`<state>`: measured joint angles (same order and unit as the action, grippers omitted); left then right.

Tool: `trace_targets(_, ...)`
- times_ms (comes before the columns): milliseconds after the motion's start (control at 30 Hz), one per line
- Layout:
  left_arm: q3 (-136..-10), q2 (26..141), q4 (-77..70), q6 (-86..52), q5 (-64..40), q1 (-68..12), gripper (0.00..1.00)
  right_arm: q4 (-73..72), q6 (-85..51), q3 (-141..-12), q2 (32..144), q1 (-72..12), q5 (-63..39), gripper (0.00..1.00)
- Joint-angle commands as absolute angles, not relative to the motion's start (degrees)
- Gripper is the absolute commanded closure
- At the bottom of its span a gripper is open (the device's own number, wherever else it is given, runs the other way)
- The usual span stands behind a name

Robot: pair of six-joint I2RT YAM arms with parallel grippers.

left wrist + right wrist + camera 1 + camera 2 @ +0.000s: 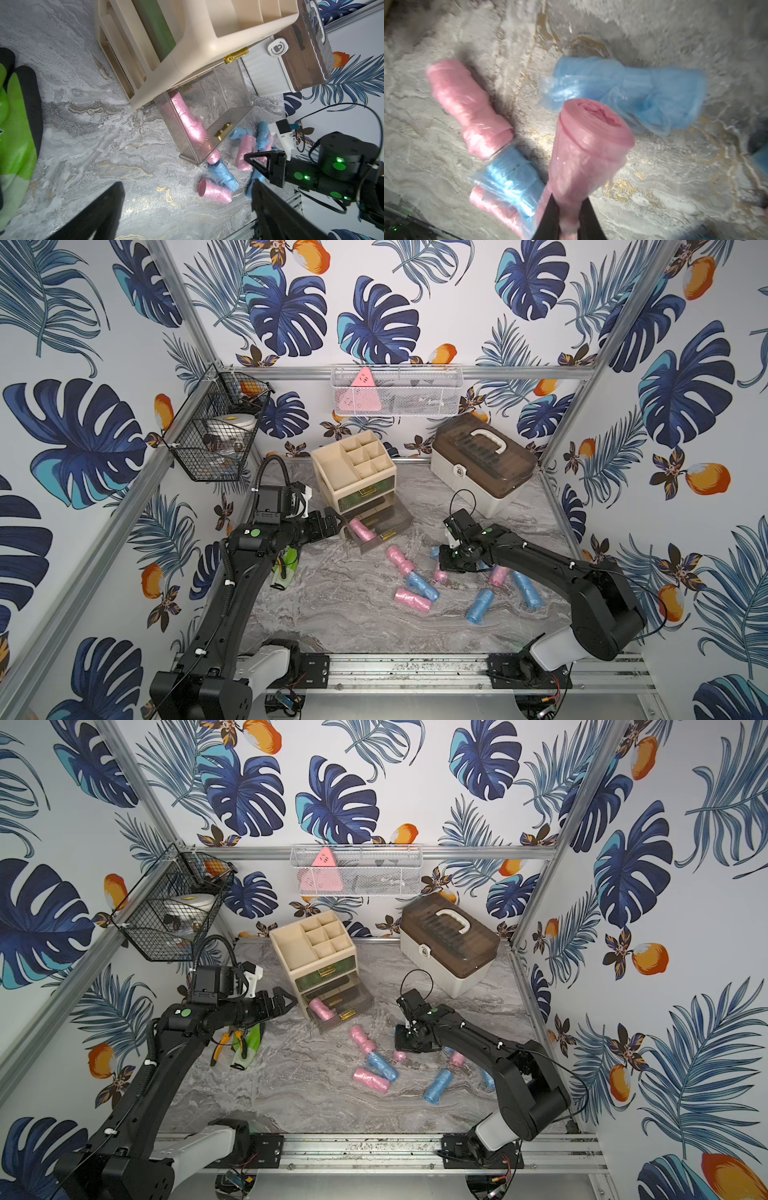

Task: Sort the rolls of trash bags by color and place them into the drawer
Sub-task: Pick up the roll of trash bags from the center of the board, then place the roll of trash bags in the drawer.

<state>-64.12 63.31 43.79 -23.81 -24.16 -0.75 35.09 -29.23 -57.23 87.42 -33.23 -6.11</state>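
Note:
Several pink and light blue rolls of trash bags lie loose on the marble table, among them a pink one (412, 600) and a blue one (480, 605). The clear bottom drawer (390, 526) of the beige organizer is pulled out, and a pink roll (360, 529) lies inside it. My left gripper (334, 522) hovers open just left of the drawer, with nothing between its fingers (108, 199). My right gripper (569, 205) points down over the pile, shut on one end of a pink roll (591, 141) that sticks out from the jaws. A crumpled blue roll (623, 91) lies under it.
The beige organizer (353, 466) stands at the back, with a white box with a brown lid (484, 464) to its right. A green work glove (284, 570) and pliers (222, 1046) lie under my left arm. A black wire basket (216, 427) and a white mesh basket (395, 389) hang on the walls.

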Motion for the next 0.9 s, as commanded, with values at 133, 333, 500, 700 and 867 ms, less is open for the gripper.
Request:
trace_targets(133,-64.44,63.27,43.99,-22.48,-24.17,-0.65,0.01,38.68,-24.33,-66.41,85.8,-33.22,-9.98,0.88)
trace_targets(333,-64.24,62.85,44.21,-22.28,-24.63,-0.7,0.01,35.89,-22.11,-75.8,89.71,-33.3,-18.51,0.89)
trace_targets(500,-64.22,62.49,44.9,-22.08,-24.39,-0.66,0.01,34.81,-20.37,-84.22,95.72,-35.0,-21.97,0.89)
trace_targets(700,-64.28,62.06,45.43,-21.98,-24.17,-0.69,0.01,34.18,-19.6,-92.75,103.05,-37.19,-22.61,0.9)
trace_targets(867,-63.93,61.79,45.55,-21.98,-24.36,-0.68,0.01,35.14,-18.44,-99.49,108.5,-39.1,-22.03,0.9)
